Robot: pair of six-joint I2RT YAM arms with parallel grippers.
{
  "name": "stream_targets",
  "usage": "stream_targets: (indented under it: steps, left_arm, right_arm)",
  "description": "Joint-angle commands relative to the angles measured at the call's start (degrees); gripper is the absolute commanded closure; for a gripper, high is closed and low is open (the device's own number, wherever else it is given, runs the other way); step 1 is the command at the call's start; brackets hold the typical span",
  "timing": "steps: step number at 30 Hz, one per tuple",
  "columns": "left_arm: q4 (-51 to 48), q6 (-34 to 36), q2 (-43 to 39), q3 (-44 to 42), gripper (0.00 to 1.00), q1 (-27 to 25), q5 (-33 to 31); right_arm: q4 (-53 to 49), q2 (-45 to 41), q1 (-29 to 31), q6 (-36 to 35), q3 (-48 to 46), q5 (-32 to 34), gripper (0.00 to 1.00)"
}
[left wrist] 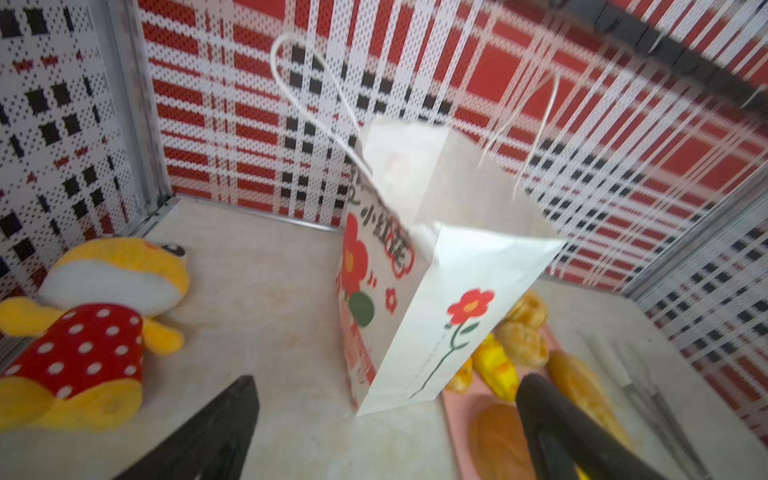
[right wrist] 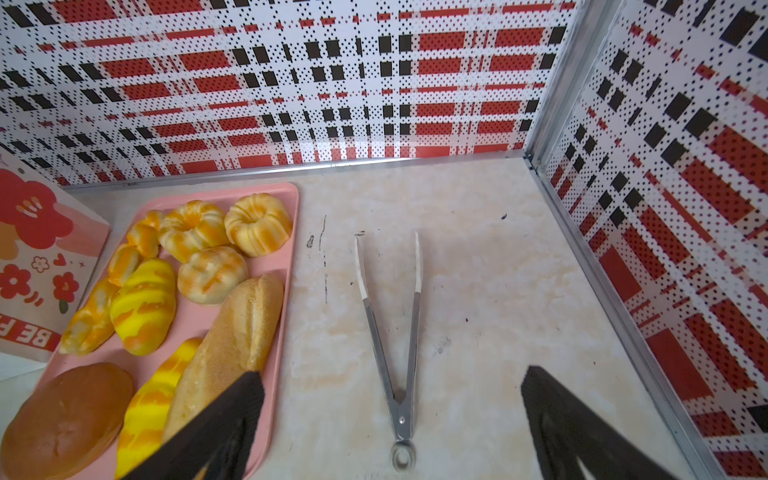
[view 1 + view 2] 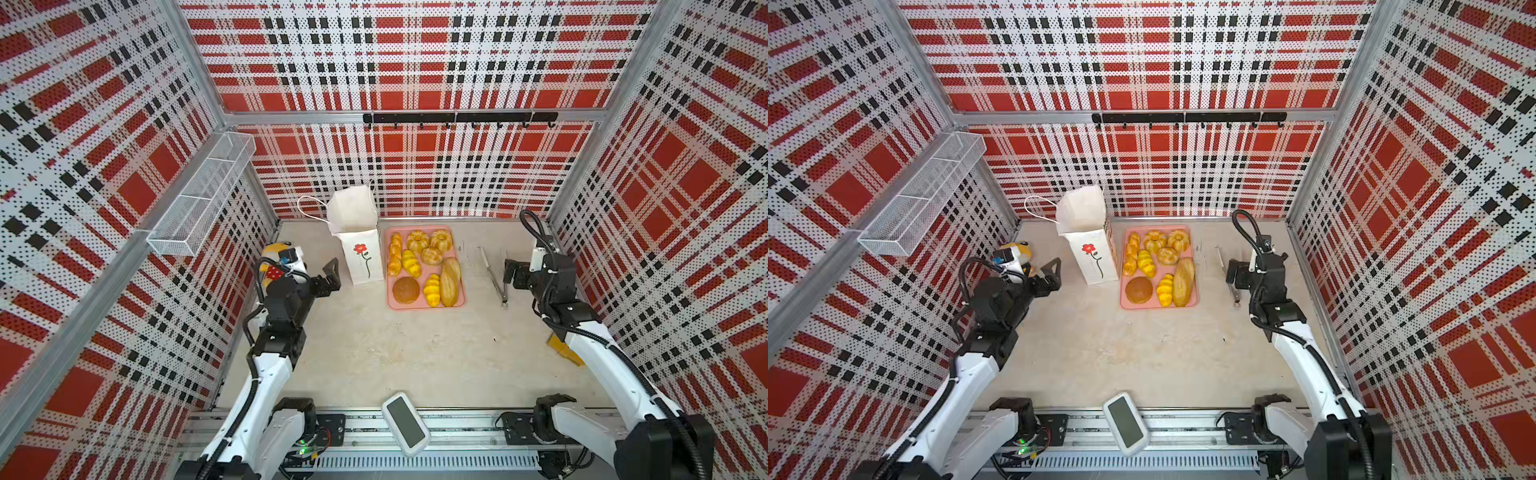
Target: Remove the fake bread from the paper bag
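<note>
Surface [image 3: 374, 353] of pale stone pattern carries everything under inspection. The largest item on it is the paper bag [image 3: 362, 259], which stands upright near the back wall with its mouth open, cord handles loose and flower face toward the arms. In both top views the visible interior shows plain white paper and no bread. The bottom of the bag is not fully in sight, so a hidden piece cannot be ruled out.

Just beside the bag, on the right arm's side, lies a pink tray [image 2: 195, 320]. The fake bread [image 3: 431, 256] is on that tray. Eight pieces are counted: two ring cakes, a patterned round bun, a brown bun, a long loaf, two yellow croissant rolls and a twisted stick. None lies loose on the surface.

Assessment: removal appears complete or very nearly so. What remains is to confirm that the bag is empty.

The left gripper [image 3: 333, 274] hangs near the bag, apart from it, with its jaws spread wide and holding nothing. The right gripper [image 3: 508, 274] hangs close to the metal tongs [image 2: 402, 419], its jaws likewise released and empty.

A yellow plush toy [image 1: 83, 340] in a red dotted dress lies by the left wall and is no part of the task. The tongs rest on the surface beyond the tray, untouched.
</note>
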Motion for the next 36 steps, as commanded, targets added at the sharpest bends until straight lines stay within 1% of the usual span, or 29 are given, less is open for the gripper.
stream_targets:
  steps: [1,3,4,5,6,7,8,9,10,11,12,13,14,15,17,18,19,20,21,22,23,24,26,28,29,31,33,35,36]
  left_arm:
    - [11.43,2.9,2.01,-5.39,0.01,0.39,-4.25]
    - [15.3,3.05,5.0,-7.87,0.01,0.46,-5.9]
    - [17.05,3.37,6.67,-8.82,0.01,0.48,-6.42]
    - [19.01,3.62,8.46,-9.64,0.0,0.44,-6.94]
    - [22.05,3.74,10.5,-10.24,0.01,0.47,-7.26]
    - [21.79,3.28,11.68,-9.37,0.01,1.05,-6.58]
    - [19.69,3.91,12.37,-8.24,0.01,1.35,-5.96]
    - [20.13,5.1,13.55,-7.81,0.0,1.37,-5.34]
    - [21.97,6.29,14.91,-7.91,0.0,1.35,-4.78]
    - [24.41,7.73,16.53,-8.5,0.0,1.29,-4.47]
    - [27.91,9.19,18.34,-9.49,0.01,1.32,-4.68]
    - [29.74,10.03,20.37,-9.89,0.0,1.79,-4.5]
    - [30.77,10.6,21.87,-10.44,0.01,1.87,-6.18]
    - [33.69,10.97,23.9,-11.23,0.01,2.35,-6.33]
    - [41.08,10.78,28.05,-11.6,0.0,4.31,-2.94]
    - [42.11,11.56,30.0,-11.48,0.01,5.39,-0.55]
    - [44.08,11.72,32.18,-11.48,0.0,5.74,-0.17]
    - [48.5,10.78,35.07,-11.53,0.01,6.32,0.61]
    - [50.94,11.06,37.36,-11.12,0.01,6.4,3.29]
    - [48.41,12.72,36.85,-10.31,0.01,5.59,3.94]
    - [44.97,14.18,36.32,-9.17,0.0,4.21,2.07]
    - [42.67,15.69,36.86,-8.64,0.01,3.12,0.47]
    - [47.55,16.1,41.21,-7.58,0.0,1.85,-0.21]
    - [37.13,17.12,38.46,-5.07,0.01,-0.03,-5.97]
    - [37.17,17.48,38.75,-4.72,0.0,-0.68,-7.4]
    - [41.5,17.35,40.09,-5.4,0.01,-0.94,-7.46]
    - [41.23,17.77,39.67,-5.66,0.01,-1.68,-8.59]
    - [41.77,18.98,39.81,-5.84,0.01,-3.33,-11.39]
    - [41.97,19.01,39.81,-5.94,0.01,-3.29,-11.44]
  right_arm:
    - [24.54,0.99,0.01,-9.68,-11.42,-1.67,0.0]
    - [40.52,4.37,0.05,-12.99,-18.54,-1.25,0.0]
    - [46.2,6.72,-0.07,-13.24,-20.58,-0.41,0.0]
    - [49.47,9.18,-0.33,-13.25,-21.4,0.03,0.0]
    - [50.13,11.58,-0.5,-13.24,-21.35,-0.15,0.0]
    - [49.94,13.56,-0.68,-13.05,-20.84,-0.8,0.0]
    - [48.31,14.79,-0.86,-11.77,-19.82,-1.38,0.0]
    - [43.9,15.74,-0.96,-11.45,-18.18,-2.65,0.0]
    - [42.54,17.3,-1.01,-11.49,-17.35,-3.6,0.0]
    - [45.42,19.92,-1.05,-11.77,-17.77,-4.47,0.0]
    - [50.3,23.22,-1.05,-11.99,-18.97,-4.63,0.0]
    - [59.29,27.14,-1.33,-12.08,-21.47,-4.61,0.0]
    - [68.77,31.18,-1.93,-11.48,-23.77,-4.73,0.0]
    - [73.17,32.48,-2.02,-10.56,-25.44,-2.83,0.0]
    - [66.2,29.06,-2.32,-9.6,-24.82,-2.44,0.0]
    - [65.62,29.78,-2.46,-9.76,-23.76,-2.73,0.0]
    - [65.78,30.88,-2.46,-10.02,-22.74,-1.9,0.0]
    - [62.08,30.38,-2.46,-9.64,-21.5,-1.07,0.0]
    - [57.35,29.29,-2.46,-8.63,-19.97,-0.26,0.0]
    - [55.52,29.59,-2.45,-8.49,-18.67,0.28,0.0]
    - [57.03,30.24,-2.78,-8.6,-18.73,-0.6,0.0]
    - [57.12,30.09,-2.81,-8.54,-19.06,-0.12,0.0]
    - [57.07,30.13,-2.81,-8.53,-18.95,-0.31,0.0]
    - [56.57,29.94,-2.81,-8.54,-18.87,-0.45,0.0]
    - [56.52,30.12,-2.81,-8.41,-18.66,-0.32,0.0]
    - [56.12,29.99,-2.9,-8.27,-18.59,-0.23,0.0]
    - [56.3,30.04,-2.79,-8.27,-18.62,-0.23,0.0]
    - [56.49,30.04,-2.9,-8.27,-18.69,-0.19,0.0]
    - [56.6,30.04,-2.89,-8.27,-18.73,-0.14,0.0]
